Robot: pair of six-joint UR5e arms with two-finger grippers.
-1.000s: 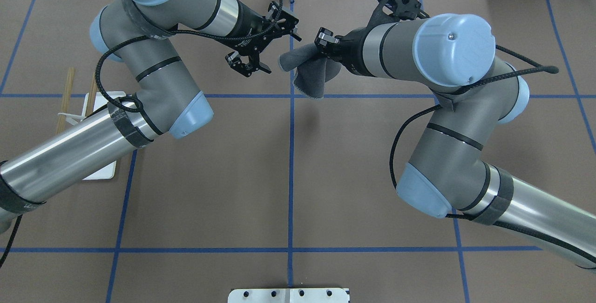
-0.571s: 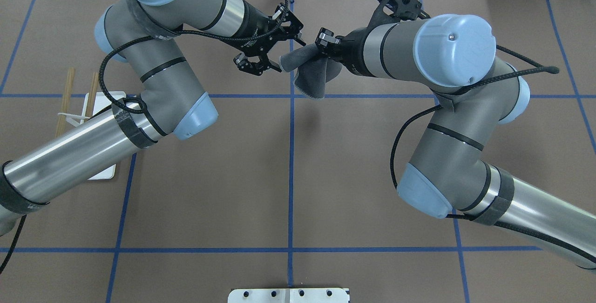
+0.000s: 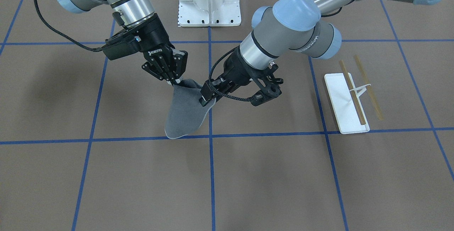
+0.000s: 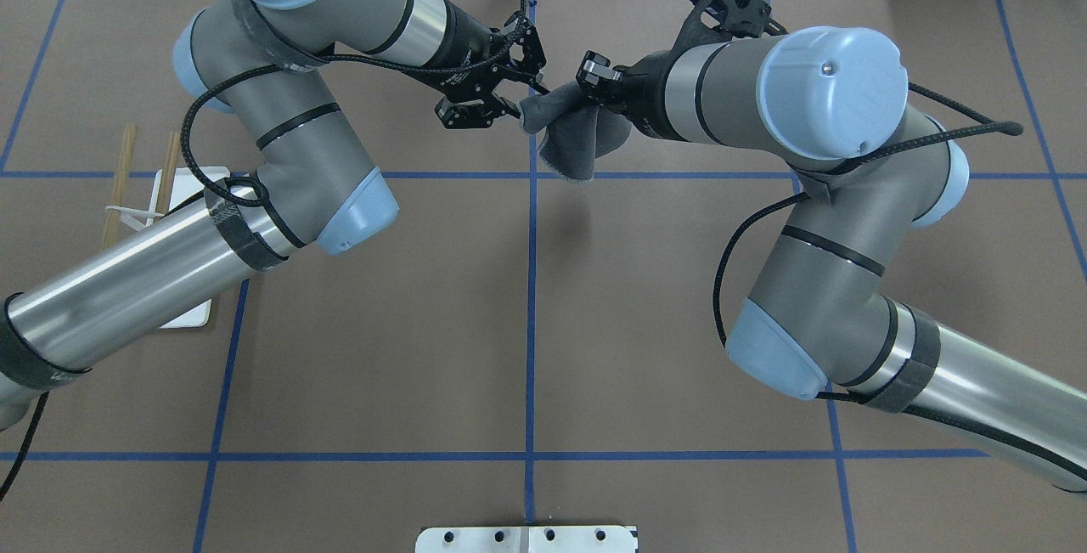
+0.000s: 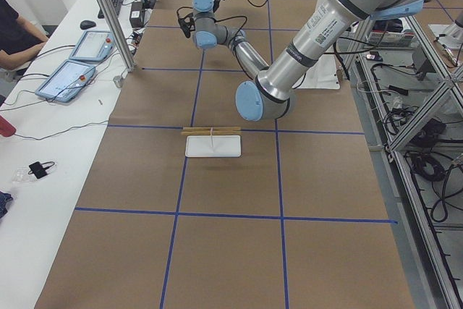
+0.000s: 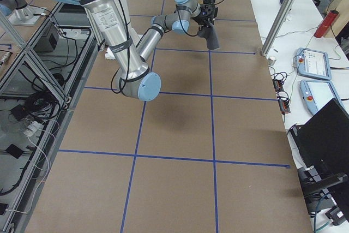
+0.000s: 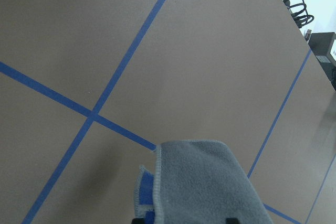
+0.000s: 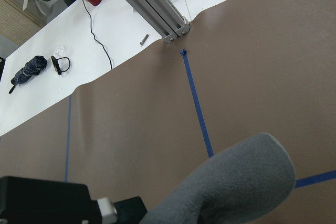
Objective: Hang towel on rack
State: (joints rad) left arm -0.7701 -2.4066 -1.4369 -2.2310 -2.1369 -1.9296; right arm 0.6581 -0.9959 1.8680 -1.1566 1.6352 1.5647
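Note:
The towel (image 3: 184, 114) hangs dark grey side out from my right gripper (image 3: 174, 79), which is shut on its top edge above the table's middle. It also shows in the overhead view (image 4: 573, 141). My left gripper (image 4: 480, 110) is closing right beside the towel's free upper corner. In the left wrist view that corner (image 7: 205, 182) lies low between two dark fingertips, with some blue underside showing. I cannot tell whether the fingers touch it. The rack (image 3: 347, 103), a white tray with two wooden rods (image 3: 369, 89), stands apart on my left side.
The bigger white bolted pedestal (image 3: 209, 0) stands at the robot's edge of the table. My left forearm passes over the rack's tray (image 4: 183, 315). An aluminium post (image 8: 157, 9) stands at the far edge. Blue tape lines cross the brown table.
My left gripper has moved only slightly right, by the towel's free corner, and is now closing. My right gripper with the towel has hardly moved.

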